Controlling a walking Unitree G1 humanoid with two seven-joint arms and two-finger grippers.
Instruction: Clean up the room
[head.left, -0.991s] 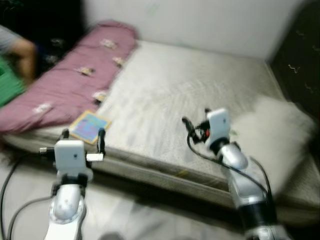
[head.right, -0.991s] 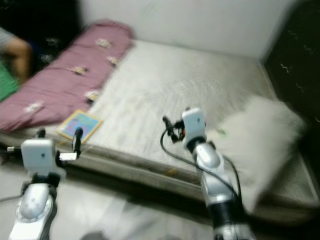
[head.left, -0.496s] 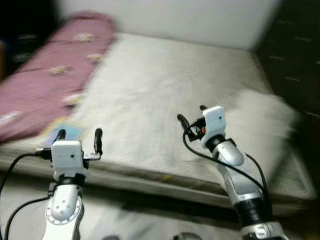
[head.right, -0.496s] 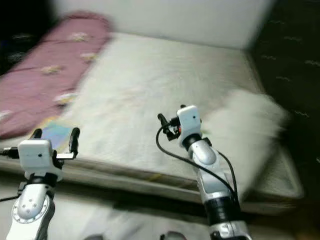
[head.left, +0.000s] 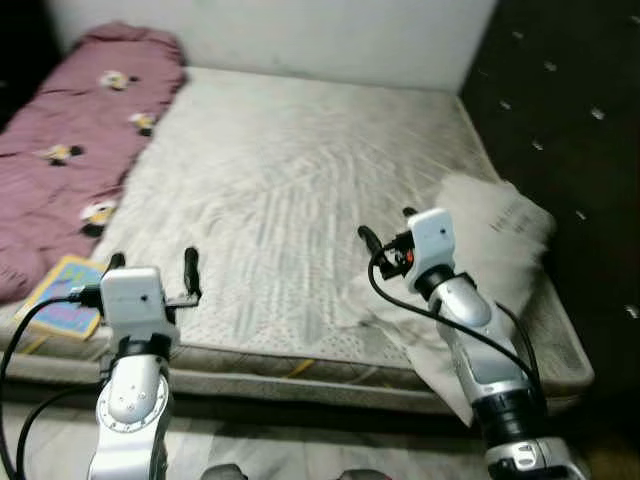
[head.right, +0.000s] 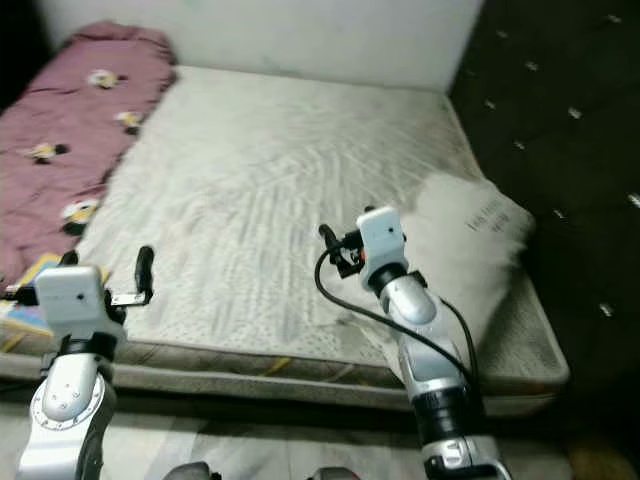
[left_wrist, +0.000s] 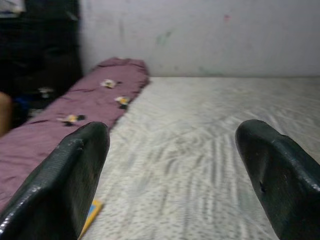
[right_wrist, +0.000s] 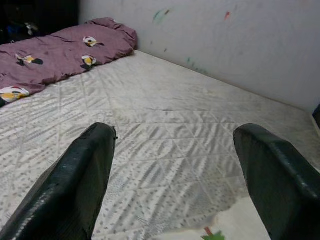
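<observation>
Facing the mattress (head.left: 300, 190), I hold both grippers above its near edge, fingers spread and holding nothing: left gripper (head.left: 152, 265), right gripper (head.left: 387, 228). White pillow (head.left: 495, 235) lies beside my right gripper; book (head.left: 62, 295) lies at the left corner, beside the maroon quilt (head.left: 70, 140).

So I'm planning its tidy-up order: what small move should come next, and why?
Probably ease the open left gripper toward the colourful book at the near left corner of the mattress, beside the maroon quilt. It is the nearest loose item to that arm. The right gripper, also open, hovers by the white pillow.
</observation>
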